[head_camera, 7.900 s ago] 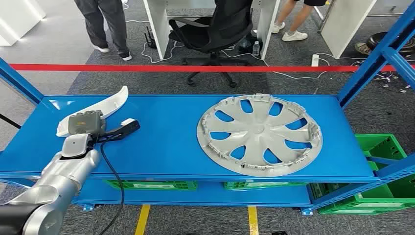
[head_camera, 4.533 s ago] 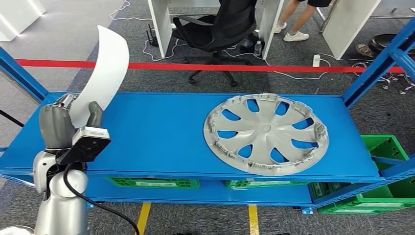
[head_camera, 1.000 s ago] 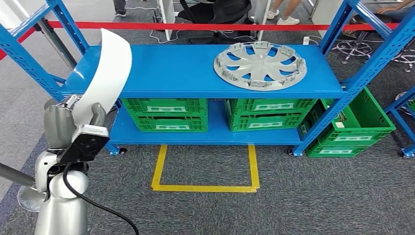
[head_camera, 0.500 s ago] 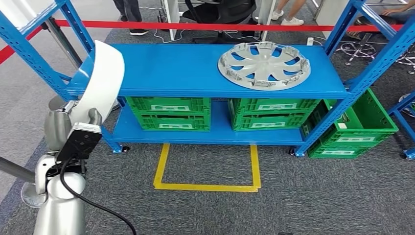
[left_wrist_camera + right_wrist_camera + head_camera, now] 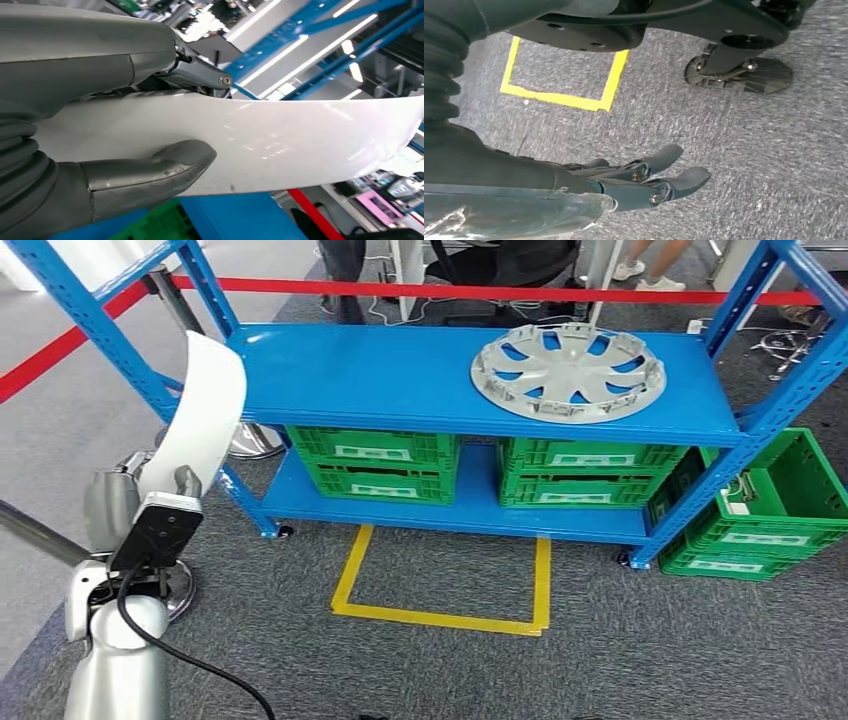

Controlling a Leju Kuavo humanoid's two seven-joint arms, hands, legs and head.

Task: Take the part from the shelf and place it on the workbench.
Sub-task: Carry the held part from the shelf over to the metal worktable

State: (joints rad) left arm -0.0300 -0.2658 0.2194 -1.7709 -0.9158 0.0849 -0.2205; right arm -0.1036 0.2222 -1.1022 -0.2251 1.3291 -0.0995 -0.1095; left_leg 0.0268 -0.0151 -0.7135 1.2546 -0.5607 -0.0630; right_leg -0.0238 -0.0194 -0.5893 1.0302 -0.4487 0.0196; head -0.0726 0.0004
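I have the white curved part (image 5: pixel 205 410) gripped upright in my left hand (image 5: pixel 125 502), away from the shelf (image 5: pixel 400 380); my right hand (image 5: pixel 644 177) hangs empty, fingers loosely apart. The tall part could swing and clip the shelf post.

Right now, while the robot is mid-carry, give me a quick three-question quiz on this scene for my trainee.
1. True or false: the left hand holds the white curved part.
2. Multiple choice: the grey wheel cover lies on A) the floor, B) the top blue shelf, C) a green crate.
3. Fill in: the yellow tape square is marked on the ____ in front of the shelf.

Key: 1 true; 2 B; 3 floor. The right hand hangs over the carpet, holding nothing, fingers apart.
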